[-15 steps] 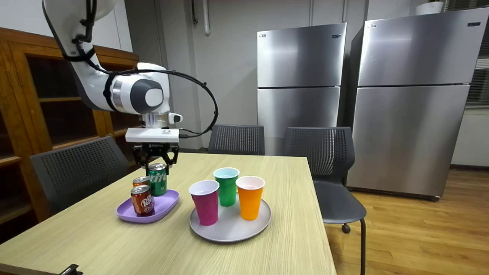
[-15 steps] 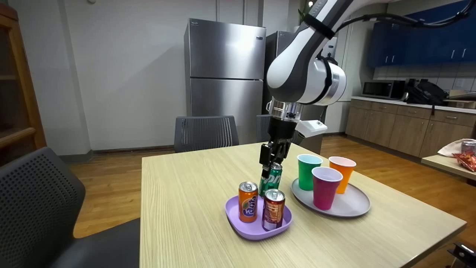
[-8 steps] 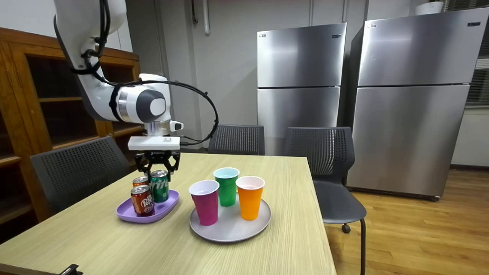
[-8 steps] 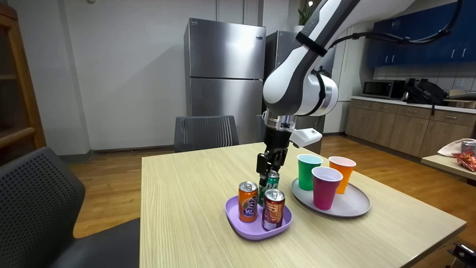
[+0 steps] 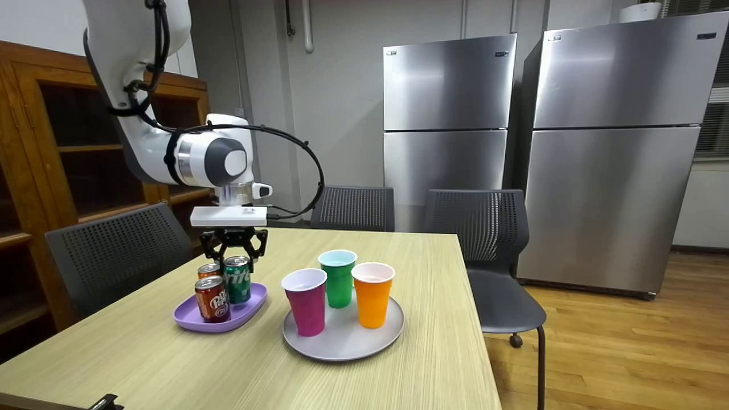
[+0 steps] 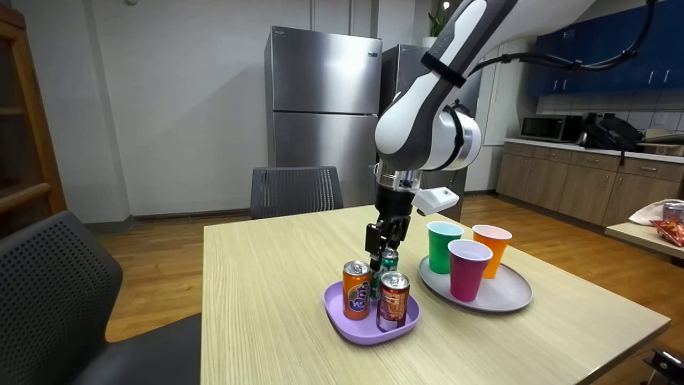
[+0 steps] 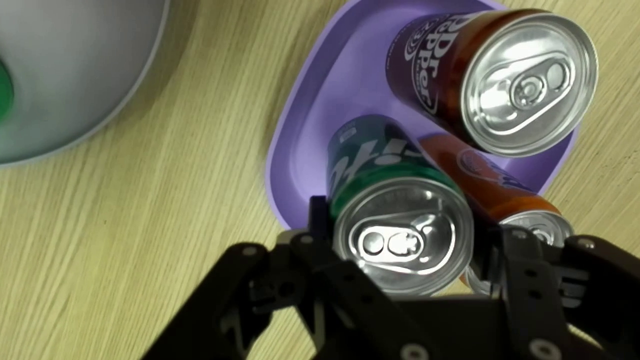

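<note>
My gripper (image 5: 237, 266) points down and is shut around the top of a green Sprite can (image 5: 237, 283). In the wrist view the can (image 7: 390, 170) sits upright between the two black fingers. Its base is over the purple tray (image 5: 249, 307), at or just above the floor; I cannot tell which. A Dr Pepper can (image 6: 393, 305) and an orange Fanta can (image 6: 356, 291) stand upright in the same tray. The right finger is close beside the Fanta can (image 7: 495, 185) in the wrist view and hides part of it. The Dr Pepper can (image 7: 440, 65) is farther off.
A round grey plate (image 5: 347, 347) beside the tray holds a magenta cup (image 5: 307, 304), a green cup (image 5: 339, 285) and an orange cup (image 5: 373, 302). Dark chairs (image 5: 353, 208) stand around the wooden table (image 6: 267, 299). A wooden cabinet and two steel refrigerators stand behind.
My gripper has moved down with the Sprite can, mostly in the first half second and only slightly since. The can's base is lower, over the tray. Other cans and cups have not moved.
</note>
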{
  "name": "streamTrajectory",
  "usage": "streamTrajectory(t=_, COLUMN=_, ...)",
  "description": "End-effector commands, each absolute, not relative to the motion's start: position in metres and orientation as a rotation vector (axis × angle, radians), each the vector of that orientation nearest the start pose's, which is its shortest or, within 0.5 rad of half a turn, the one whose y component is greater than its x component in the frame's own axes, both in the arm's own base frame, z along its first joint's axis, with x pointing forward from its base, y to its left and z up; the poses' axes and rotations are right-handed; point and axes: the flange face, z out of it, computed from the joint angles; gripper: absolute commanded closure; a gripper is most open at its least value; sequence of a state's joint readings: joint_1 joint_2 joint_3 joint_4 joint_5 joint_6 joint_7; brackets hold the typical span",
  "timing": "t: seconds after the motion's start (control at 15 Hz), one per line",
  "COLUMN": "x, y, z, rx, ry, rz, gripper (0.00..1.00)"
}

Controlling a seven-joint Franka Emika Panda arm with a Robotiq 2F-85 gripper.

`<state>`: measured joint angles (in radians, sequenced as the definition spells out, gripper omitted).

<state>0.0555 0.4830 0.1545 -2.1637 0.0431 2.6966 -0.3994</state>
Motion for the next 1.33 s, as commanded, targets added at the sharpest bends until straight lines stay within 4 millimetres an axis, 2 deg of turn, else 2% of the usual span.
streamTrajectory(t=0.0, x=0.564, y=0.12, z=0.175, rx=-2.957, ry=-0.818, rz=-0.114, gripper=0.62)
streamTrajectory(t=0.2, x=0.564, y=0.12, z=0.173, rx=-2.959, ry=-0.824, rz=-0.113, gripper=0.62)
streamTrajectory(t=0.27, x=0.564, y=0.119, z=0.174, rx=-2.956, ry=-0.831, rz=-0.116, gripper=0.12)
streamTrajectory(t=0.33, x=0.563, y=0.118, z=0.177, rx=-2.955, ry=-0.826, rz=-0.117, gripper=0.11)
streamTrajectory(t=0.47, x=0.564, y=0.115, z=0.184, rx=-2.955, ry=-0.813, rz=-0.123, gripper=0.01)
streamTrajectory(t=0.67, x=0.564, y=0.109, z=0.199, rx=-2.958, ry=-0.805, rz=-0.143, gripper=0.0)
streamTrajectory(t=1.27, x=0.566, y=0.083, z=0.262, rx=-2.991, ry=-0.767, rz=-0.228, gripper=0.0)
